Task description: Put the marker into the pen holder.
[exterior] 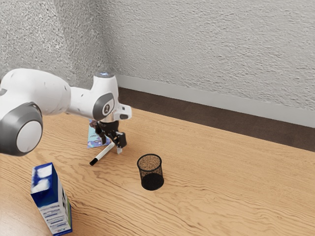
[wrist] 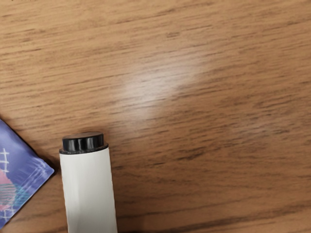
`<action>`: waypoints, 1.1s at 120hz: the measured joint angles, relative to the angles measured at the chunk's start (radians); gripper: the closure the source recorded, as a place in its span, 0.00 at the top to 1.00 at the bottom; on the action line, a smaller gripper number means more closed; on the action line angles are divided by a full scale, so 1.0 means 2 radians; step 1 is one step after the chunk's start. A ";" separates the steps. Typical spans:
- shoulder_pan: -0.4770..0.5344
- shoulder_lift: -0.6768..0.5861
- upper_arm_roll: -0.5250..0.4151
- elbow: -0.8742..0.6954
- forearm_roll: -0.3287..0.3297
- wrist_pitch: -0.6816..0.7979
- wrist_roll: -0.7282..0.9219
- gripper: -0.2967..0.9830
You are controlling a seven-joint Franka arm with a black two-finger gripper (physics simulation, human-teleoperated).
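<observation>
Marker [exterior: 103,154]: flat on table [exterior: 197,196], with white end beneath released end effector [exterior: 112,141], fingers spread, near patterned packet [wrist: 18,177]. Needs centring over barrel, fingers lined up either side, then a low, even squeeze before lifting high enough to clear rim of upright pen holder [exterior: 151,178]. Partly hidden by fingers at white end; cut off at wrist view's lower edge; hard to tell if touching either finger.

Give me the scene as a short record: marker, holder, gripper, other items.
marker: white, black at both ends, lying on the table, outside the holder
holder: black mesh, upright
gripper: open, low over one end of the marker
packet: flat on the table, near the marker
carton: blue and white, standing, at the exterior view's lower left
</observation>
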State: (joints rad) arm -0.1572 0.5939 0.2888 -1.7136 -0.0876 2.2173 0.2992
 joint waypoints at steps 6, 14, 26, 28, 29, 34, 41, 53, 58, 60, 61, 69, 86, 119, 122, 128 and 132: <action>0.000 0.001 0.007 -0.001 -0.012 0.004 0.010 0.77; 0.001 0.003 0.011 -0.001 -0.022 0.008 0.024 0.77; 0.001 0.007 0.012 -0.001 -0.029 0.013 0.041 0.77; 0.001 0.008 0.012 -0.001 -0.030 0.014 0.044 0.77; 0.001 0.008 0.012 -0.001 -0.030 0.015 0.045 0.77; 0.001 0.012 0.013 0.002 -0.032 0.016 0.052 0.77; 0.001 0.018 0.013 0.008 -0.036 0.018 0.060 0.77; 0.002 0.021 0.014 0.015 -0.041 0.019 0.073 0.77; 0.003 0.022 0.014 0.015 -0.043 0.019 0.077 0.77; 0.003 0.022 0.014 0.016 -0.043 0.019 0.079 0.77; 0.003 0.022 0.014 0.016 -0.043 0.019 0.080 0.77; 0.003 0.022 0.014 0.016 -0.046 0.020 0.086 0.75; 0.003 0.021 0.017 0.016 -0.050 0.020 0.098 0.56; 0.003 0.021 0.021 0.015 -0.051 0.020 0.113 0.24; 0.003 0.021 0.021 0.015 -0.050 0.020 0.113 0.22; 0.003 0.021 0.021 0.015 -0.049 0.021 0.114 0.20; 0.003 0.021 0.021 0.015 -0.048 0.021 0.114 0.19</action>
State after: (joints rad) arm -0.1505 0.6359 0.3305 -1.6846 -0.1840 2.2602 0.5267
